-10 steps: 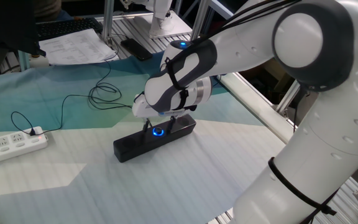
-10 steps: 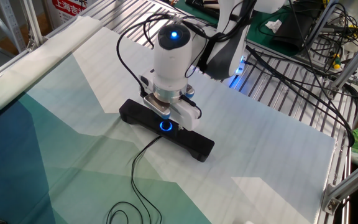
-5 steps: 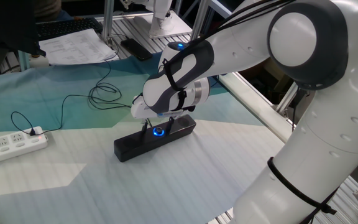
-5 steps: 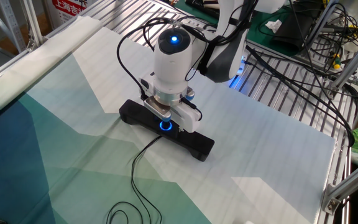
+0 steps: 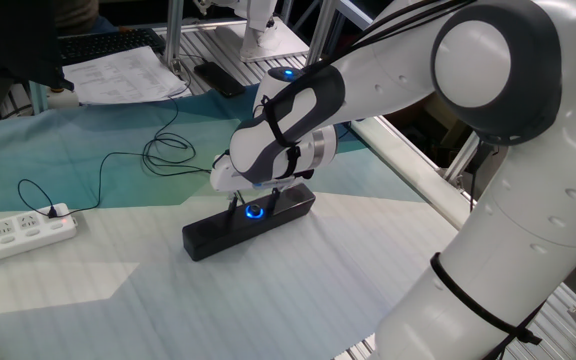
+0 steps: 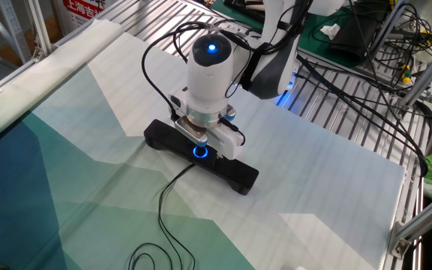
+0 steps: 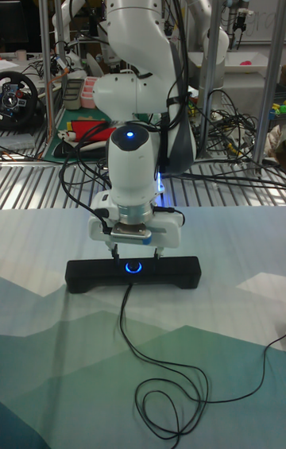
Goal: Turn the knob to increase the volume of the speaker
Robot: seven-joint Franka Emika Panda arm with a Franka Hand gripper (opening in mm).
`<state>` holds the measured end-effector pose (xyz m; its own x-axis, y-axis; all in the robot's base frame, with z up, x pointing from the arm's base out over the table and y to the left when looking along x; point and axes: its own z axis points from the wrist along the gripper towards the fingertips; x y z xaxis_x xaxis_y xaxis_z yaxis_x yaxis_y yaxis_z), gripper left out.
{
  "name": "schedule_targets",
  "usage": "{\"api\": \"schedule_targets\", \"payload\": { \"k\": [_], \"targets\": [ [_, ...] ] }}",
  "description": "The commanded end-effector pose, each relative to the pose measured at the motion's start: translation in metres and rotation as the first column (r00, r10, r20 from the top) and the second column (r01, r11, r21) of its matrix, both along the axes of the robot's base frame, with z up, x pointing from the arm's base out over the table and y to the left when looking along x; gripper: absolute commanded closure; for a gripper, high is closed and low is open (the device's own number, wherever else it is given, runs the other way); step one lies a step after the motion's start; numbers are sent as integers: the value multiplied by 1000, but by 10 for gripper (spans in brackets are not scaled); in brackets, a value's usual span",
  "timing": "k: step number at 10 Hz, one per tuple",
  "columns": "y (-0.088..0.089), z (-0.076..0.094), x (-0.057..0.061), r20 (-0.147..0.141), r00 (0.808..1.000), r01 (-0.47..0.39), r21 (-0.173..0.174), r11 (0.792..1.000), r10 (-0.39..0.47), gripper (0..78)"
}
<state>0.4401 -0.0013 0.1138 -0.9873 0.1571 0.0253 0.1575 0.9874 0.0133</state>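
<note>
Speaker (image 6: 201, 157), a slim black bar, lies mid-table; it looks light and likely to slide if pushed. Its knob (image 7: 133, 266), ringed in blue, is small, rigid and best pinched by its rim. The gripper (image 7: 133, 249) hangs just at the knob's 12 o'clock; its open fingers stand either side of it, not touching it.

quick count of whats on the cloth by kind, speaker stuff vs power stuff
Bar speakers: 1, the speaker, black, with its blue-lit knob under the gripper
Power strips: 1, the white power strip at the left edge
Loose black cables: 2, the speaker cable and the strip cable
Total: 4
</note>
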Motion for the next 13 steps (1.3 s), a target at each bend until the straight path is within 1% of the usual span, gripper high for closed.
{"api": "schedule_targets", "payload": {
  "k": [1, 12, 13],
  "targets": [
    [0, 1, 1, 2, 1000, -1, 0, 1000, 1, 763],
    [0, 1, 1, 2, 1000, -1, 0, 1000, 1, 763],
    [2, 3, 0, 1, 998, 57, -19, 998, -57, 763]
  ]
}}
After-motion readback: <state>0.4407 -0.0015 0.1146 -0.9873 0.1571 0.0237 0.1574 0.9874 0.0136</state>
